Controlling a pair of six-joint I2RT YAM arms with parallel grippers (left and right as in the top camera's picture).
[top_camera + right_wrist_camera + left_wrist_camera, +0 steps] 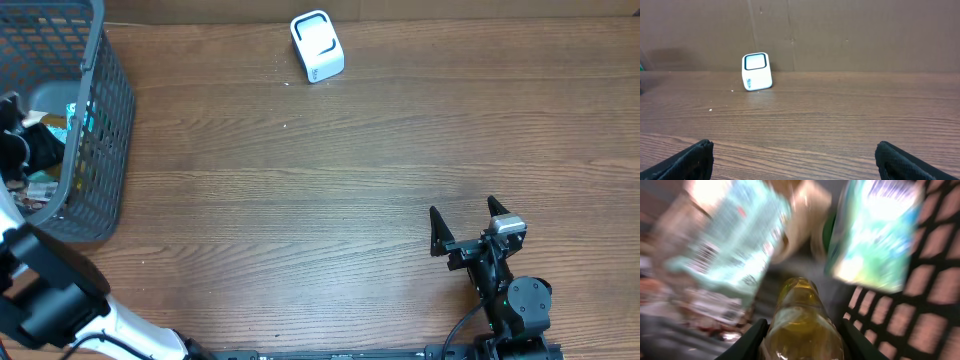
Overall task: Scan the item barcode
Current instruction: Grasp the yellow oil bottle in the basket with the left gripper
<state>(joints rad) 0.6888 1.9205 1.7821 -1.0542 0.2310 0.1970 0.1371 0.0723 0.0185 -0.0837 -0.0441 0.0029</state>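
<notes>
**Step in hand: lifting the item from the basket**

The left gripper (802, 325) reaches down inside the basket (100, 130). It is set narrow, with one finger against each side of a yellow-tinted bottle (800, 305). This bottle is the task's item. It sits directly between the fingers, with its cap end pointing away from the wrist. Two printed pouches (730, 245) lie just beyond the gripper, and the basket wall stands close on its right. The wrist view is blurred, so the position of the bottle's barcode cannot be told.

The right gripper (463, 208) is spread wide, holds nothing and hovers over the worktop (300, 200). The scanner (317, 46) stands well apart from the left gripper, far across the worktop. It lies ahead of the right gripper and slightly to its left.

Recommended procedure:

1. Confirm that both fingers bear evenly on the bottle. A round, smooth body is likely to roll or slip if the grip is off-centre.
2. Withdraw straight up, keeping clear of the mesh wall at the gripper's right and of the pouches ahead.
3. Carry the bottle towards the scanner window.
4. Rotate the wrist until the label's barcode faces the window.

Caution: a pouch may snag and rise with the bottle.
</notes>
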